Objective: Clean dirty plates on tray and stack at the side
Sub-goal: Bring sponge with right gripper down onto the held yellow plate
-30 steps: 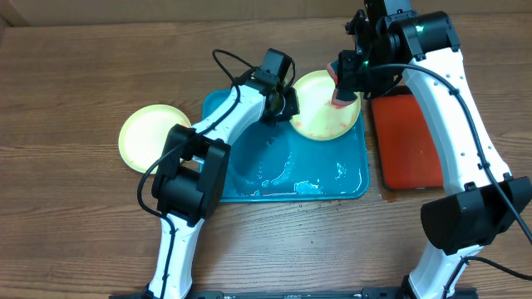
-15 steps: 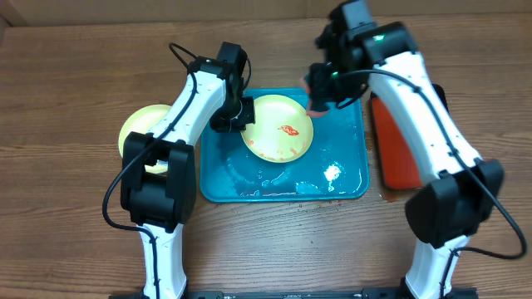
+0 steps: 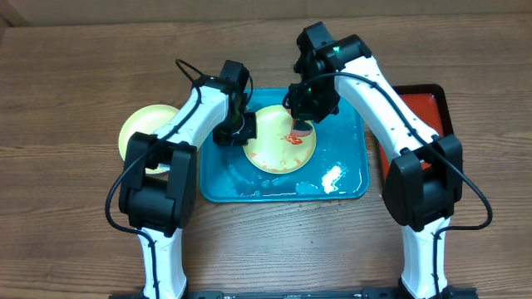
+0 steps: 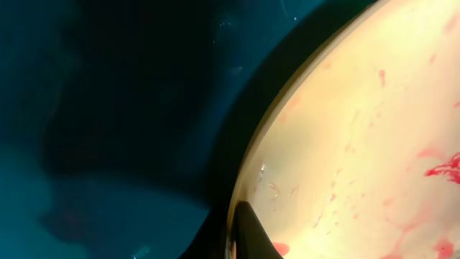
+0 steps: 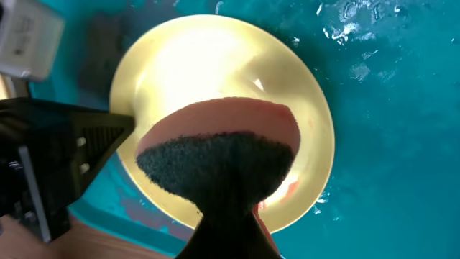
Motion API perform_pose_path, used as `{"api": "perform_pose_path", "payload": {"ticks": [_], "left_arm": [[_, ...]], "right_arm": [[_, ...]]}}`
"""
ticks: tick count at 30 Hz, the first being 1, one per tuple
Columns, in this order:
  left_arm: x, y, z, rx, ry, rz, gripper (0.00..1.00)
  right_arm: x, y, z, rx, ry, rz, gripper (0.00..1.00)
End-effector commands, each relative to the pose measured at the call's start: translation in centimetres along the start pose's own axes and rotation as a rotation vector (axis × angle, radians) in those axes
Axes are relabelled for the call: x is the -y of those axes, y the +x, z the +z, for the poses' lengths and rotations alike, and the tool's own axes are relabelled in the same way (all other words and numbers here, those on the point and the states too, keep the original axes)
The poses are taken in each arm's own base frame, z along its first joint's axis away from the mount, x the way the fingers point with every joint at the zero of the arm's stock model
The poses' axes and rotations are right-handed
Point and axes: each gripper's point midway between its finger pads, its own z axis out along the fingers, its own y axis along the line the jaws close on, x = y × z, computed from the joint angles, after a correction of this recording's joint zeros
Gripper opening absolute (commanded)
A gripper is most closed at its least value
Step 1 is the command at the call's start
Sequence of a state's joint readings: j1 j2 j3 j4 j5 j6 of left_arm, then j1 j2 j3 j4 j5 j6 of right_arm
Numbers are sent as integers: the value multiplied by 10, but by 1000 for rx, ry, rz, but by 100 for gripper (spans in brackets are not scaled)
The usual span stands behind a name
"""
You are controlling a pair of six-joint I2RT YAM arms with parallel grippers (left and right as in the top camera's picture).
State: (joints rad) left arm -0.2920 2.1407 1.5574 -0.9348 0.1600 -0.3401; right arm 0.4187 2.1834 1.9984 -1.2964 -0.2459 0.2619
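Note:
A pale yellow-green plate point(image 3: 278, 149) with a red sauce smear lies in the middle of the turquoise tray point(image 3: 224, 178). My left gripper point(image 3: 241, 133) is shut on the plate's left rim; in the left wrist view a dark fingertip point(image 4: 248, 230) pinches the edge of the plate point(image 4: 359, 144). My right gripper point(image 3: 303, 123) is shut on a pink sponge point(image 5: 215, 137) with a dark scouring face, held over the plate point(image 5: 187, 65) near the smear. A second plate point(image 3: 137, 133) sits on the table left of the tray.
A red tray point(image 3: 436, 108) with a dark rim lies right of the turquoise one, partly under my right arm. Water and foam patches glisten on the tray floor point(image 5: 388, 144). Bare wooden table surrounds everything.
The left gripper has pulled the plate from the tray's back right corner to its middle. The right gripper has followed leftward and brought the sponge down over the plate.

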Motion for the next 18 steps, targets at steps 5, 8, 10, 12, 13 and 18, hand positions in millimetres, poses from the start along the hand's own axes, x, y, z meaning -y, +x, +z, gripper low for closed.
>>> {"api": "perform_pose_path", "payload": {"ticks": [5,8,10,12,13,18], "left_arm": [[-16,12,13,-43,-46,-16,4],[-16,12,13,-43,-47,-16,4],[-16,12,13,-43,-47,-16,4],[-16,12,13,-43,-47,-16,4],[-16,12,13,-43,-46,-16,4],[-16,12,13,-42,-46,-16,4]], "right_arm": [[20,0,43,-49,50,83,4],[29,5,64,-94,76,118,4],[36,7,75,-113,99,132,4],[45,7,82,-114,144,157,4],[48,8,85,-117,160,163,4],[57,12,100,-139,191,184,4]]}}
